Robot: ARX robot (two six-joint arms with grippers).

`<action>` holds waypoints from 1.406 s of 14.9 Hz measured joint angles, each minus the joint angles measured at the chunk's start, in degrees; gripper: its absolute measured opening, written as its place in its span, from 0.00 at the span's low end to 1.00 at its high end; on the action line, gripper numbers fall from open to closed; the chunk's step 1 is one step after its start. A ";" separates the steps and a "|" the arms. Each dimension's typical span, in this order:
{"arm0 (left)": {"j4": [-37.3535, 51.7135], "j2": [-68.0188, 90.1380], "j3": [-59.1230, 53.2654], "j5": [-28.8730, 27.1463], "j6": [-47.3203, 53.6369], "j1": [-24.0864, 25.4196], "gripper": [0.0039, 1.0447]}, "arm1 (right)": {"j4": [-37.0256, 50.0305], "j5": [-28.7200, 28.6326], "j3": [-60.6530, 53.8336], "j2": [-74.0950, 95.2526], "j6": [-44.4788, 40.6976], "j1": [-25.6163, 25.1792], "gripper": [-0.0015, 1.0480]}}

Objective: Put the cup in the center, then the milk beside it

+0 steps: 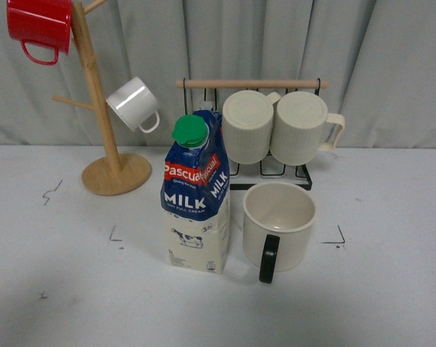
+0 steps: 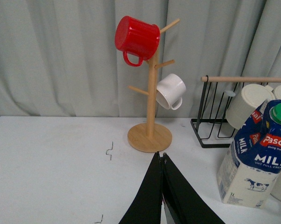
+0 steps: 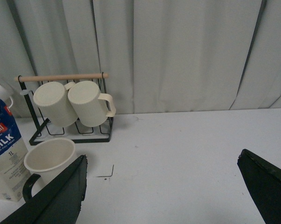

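The cup [image 1: 279, 223], a wide cream mug with a black handle toward me, stands upright on the white table between the pen corner marks. The milk [image 1: 195, 191], a blue and cream Pascual carton with a green cap, stands upright just left of it, nearly touching. Both show in the right wrist view, cup [image 3: 49, 159] and milk [image 3: 5, 154], and the milk shows in the left wrist view [image 2: 256, 158]. My left gripper [image 2: 162, 156] is shut and empty, above the table left of the carton. My right gripper [image 3: 162, 168] is open and empty, right of the cup. Neither arm shows in the front view.
A wooden mug tree [image 1: 105, 137] at the back left holds a red mug [image 1: 38, 27] and a small white mug [image 1: 133, 104]. A black wire rack [image 1: 275, 170] with a wooden bar holds two ribbed cream mugs [image 1: 275, 126] right behind the cup. Grey curtain behind.
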 joint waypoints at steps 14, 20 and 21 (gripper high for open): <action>-11.96 -11.19 0.02 0.00 0.04 0.00 0.95 | 0.00 -0.02 0.00 0.00 0.00 0.00 0.94; -11.96 -11.19 0.02 0.00 0.04 0.00 0.94 | 0.00 0.00 0.00 0.00 0.00 0.00 0.94; -11.96 -11.19 0.02 0.00 0.04 0.00 0.94 | 0.00 -0.02 0.00 0.00 0.00 0.00 0.94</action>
